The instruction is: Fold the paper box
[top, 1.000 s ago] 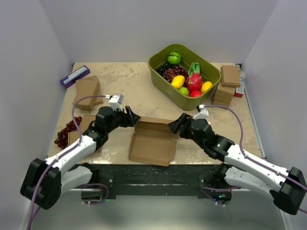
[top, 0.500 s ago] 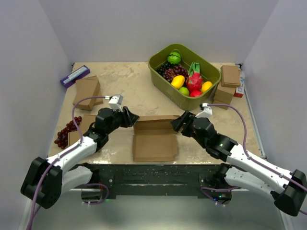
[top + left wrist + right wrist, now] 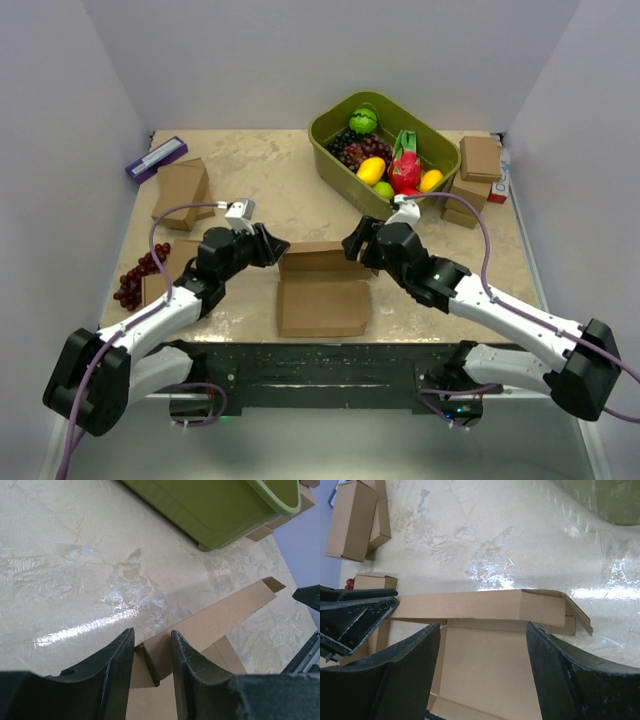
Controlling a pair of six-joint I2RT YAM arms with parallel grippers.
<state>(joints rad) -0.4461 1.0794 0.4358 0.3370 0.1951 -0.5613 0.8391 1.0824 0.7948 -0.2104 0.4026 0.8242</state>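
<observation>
**Paper box** (image 3: 322, 295): open-faced on the table (image 3: 270, 180), near the green tub (image 3: 345, 172) on the side toward the arm bases, not touching it. Rear wall raised upright, front panel flat, small end flap loose at the wall's tub-side end.

**Left gripper** (image 3: 151, 635): closing on the wall end farthest from the tub, one finger on each side of the cardboard.

**Right gripper** (image 3: 482, 627): spread wide, poised over the wall end nearest the tub, touching nothing visible.

**Hazards, as judged:**
- Buckling or creasing of the thin wall off its score line under a one-ended pull.
- Skidding of the whole sheet across the glossy tabletop, unrestrained at the tub-side end.
- Slipping of the narrow pinch off the corner.
- Snagging of the loose end flap under a descending finger.
- Knocking of the tub by the right gripper, close in front of its near wall.

**Edges and room:**
- Bare tabletop beyond the raised wall, beside the tub, probably enough for tipping the wall either way.
- Little slack between tub and right gripper.
- Table's front edge just past the flat panel, on the side away from the tub.
- Smaller cardboard boxes (image 3: 182, 188) and grapes (image 3: 135, 278) well away from the tub, past the box's far end, clear of the fold.
</observation>
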